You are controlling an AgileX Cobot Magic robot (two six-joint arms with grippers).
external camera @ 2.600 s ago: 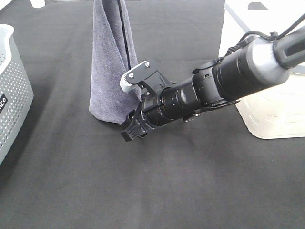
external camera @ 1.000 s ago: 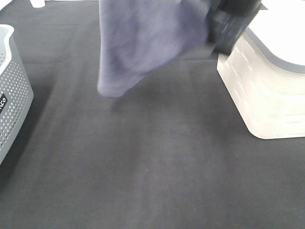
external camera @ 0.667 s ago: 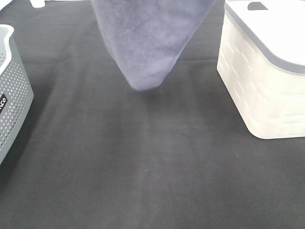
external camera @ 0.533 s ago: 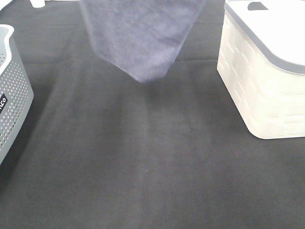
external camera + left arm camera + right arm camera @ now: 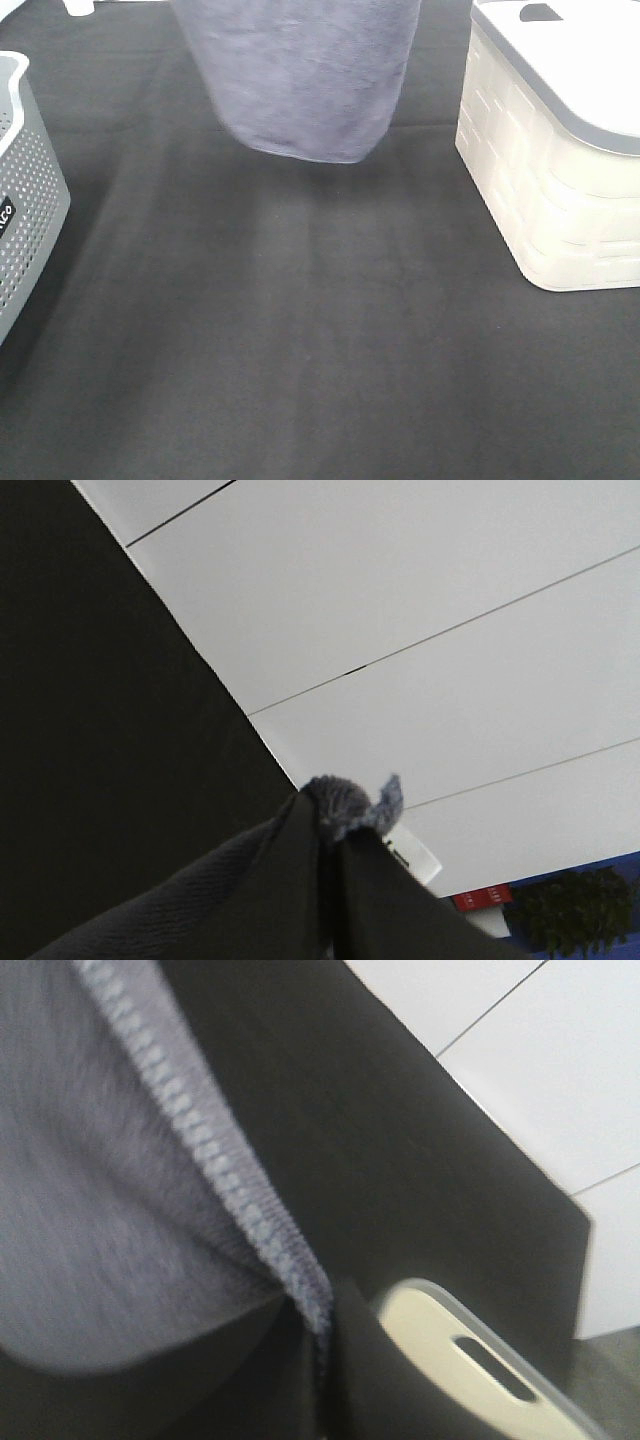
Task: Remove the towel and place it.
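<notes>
The grey-purple towel (image 5: pixel 300 80) hangs spread out above the far middle of the black table, its lower edge level and off the surface. Its top and both grippers are above the exterior high view. In the left wrist view my left gripper (image 5: pixel 330 825) is shut on a small tuft of the towel's corner (image 5: pixel 348 798). In the right wrist view my right gripper (image 5: pixel 320 1335) is shut on the towel's stitched hem (image 5: pixel 215 1175), with the cloth (image 5: pixel 90 1220) hanging beside it.
A grey perforated basket (image 5: pixel 25 200) stands at the left edge. A white bin with a grey lid (image 5: pixel 550 170) stands at the right; its lid also shows in the right wrist view (image 5: pixel 470 1360). A black cloth (image 5: pixel 300 350) covers the table.
The right arm has risen out of the exterior high view. The towel, which hung as a narrow cone and then to a point, now hangs wide with a level lower edge.
</notes>
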